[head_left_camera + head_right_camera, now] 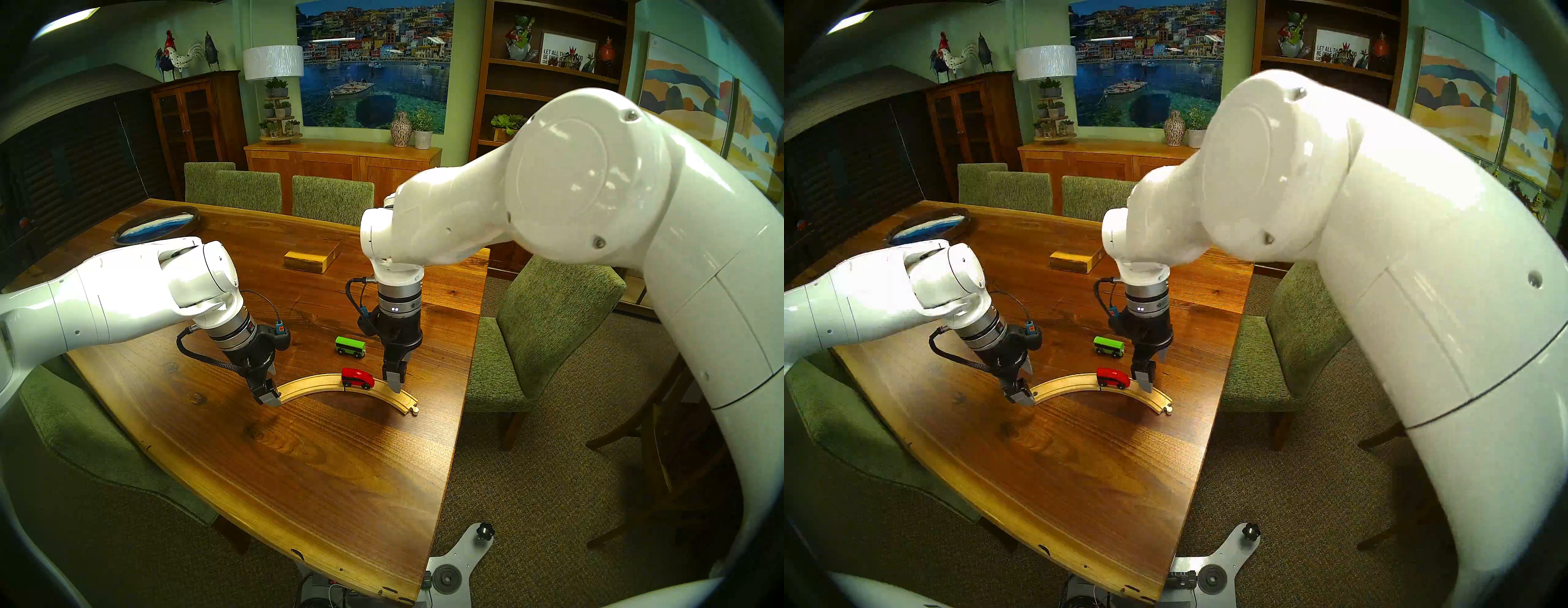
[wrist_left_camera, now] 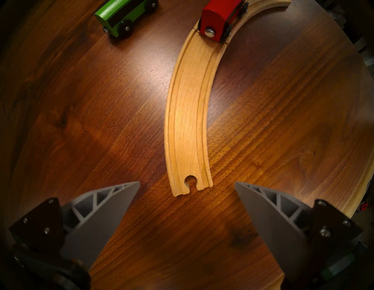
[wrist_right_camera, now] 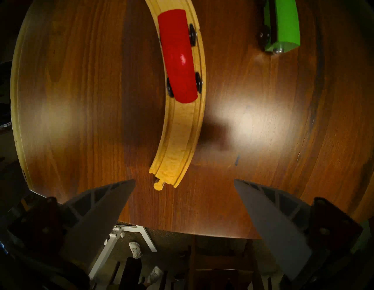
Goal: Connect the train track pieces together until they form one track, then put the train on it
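Two pale-wood curved track pieces lie joined as one track (image 1: 314, 384) (image 1: 1066, 382) on the table. The red engine (image 1: 357, 378) (image 2: 220, 20) (image 3: 179, 56) stands on it, over the seam. On the bare table behind it sits the green carriage (image 1: 350, 346) (image 2: 125, 16) (image 3: 283, 24). My left gripper (image 1: 271, 386) (image 2: 187, 182) hangs open just above the track's socket end (image 2: 190, 182), holding nothing. Open and empty too, my right gripper (image 1: 398, 375) (image 3: 184, 180) hovers over the arc near its peg end (image 3: 158, 185), right of the engine.
A rectangular wooden block (image 1: 312, 254) lies farther back on the table, and an oval dark tray (image 1: 157, 225) sits at the far left. Green chairs (image 1: 547, 322) line the table. The table's right edge (image 1: 475, 339) runs close to the track's peg end.
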### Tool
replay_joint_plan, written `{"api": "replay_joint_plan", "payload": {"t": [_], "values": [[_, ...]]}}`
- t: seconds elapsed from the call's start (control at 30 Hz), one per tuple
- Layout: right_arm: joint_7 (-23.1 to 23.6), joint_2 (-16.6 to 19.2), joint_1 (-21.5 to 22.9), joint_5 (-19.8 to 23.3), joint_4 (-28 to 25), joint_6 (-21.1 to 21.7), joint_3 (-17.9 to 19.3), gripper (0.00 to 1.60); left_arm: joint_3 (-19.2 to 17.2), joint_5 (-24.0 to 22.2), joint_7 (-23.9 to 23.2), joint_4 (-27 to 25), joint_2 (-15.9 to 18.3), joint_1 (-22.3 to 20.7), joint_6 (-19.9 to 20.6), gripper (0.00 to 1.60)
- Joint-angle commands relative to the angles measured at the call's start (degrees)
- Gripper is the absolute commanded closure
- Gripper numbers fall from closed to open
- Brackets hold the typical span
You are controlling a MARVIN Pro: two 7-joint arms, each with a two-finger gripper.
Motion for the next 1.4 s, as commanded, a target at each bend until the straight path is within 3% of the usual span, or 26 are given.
{"api": "replay_joint_plan", "payload": {"t": [0.0,0.5,0.6,1.37], "values": [[-5.6,3.7,6.1,1.9,-4.4,-2.9,1.9,0.00,-1.4,0.0,0.1,0.1,0.0,-1.8,-0.1,0.00],[-20.6,7.0,9.6,7.4,-13.7,-6.4,4.7,0.00,-1.4,0.0,0.1,0.1,0.0,-1.8,-0.1,0.00],[-21.7,7.2,9.9,8.0,-14.6,-6.6,4.8,0.00,-1.4,0.0,0.1,0.1,0.0,-1.8,-0.1,0.00],[-20.5,5.8,8.7,9.0,-12.9,-4.4,4.0,0.00,-1.5,0.0,0.1,0.1,0.1,-1.8,-0.1,0.00]]}}
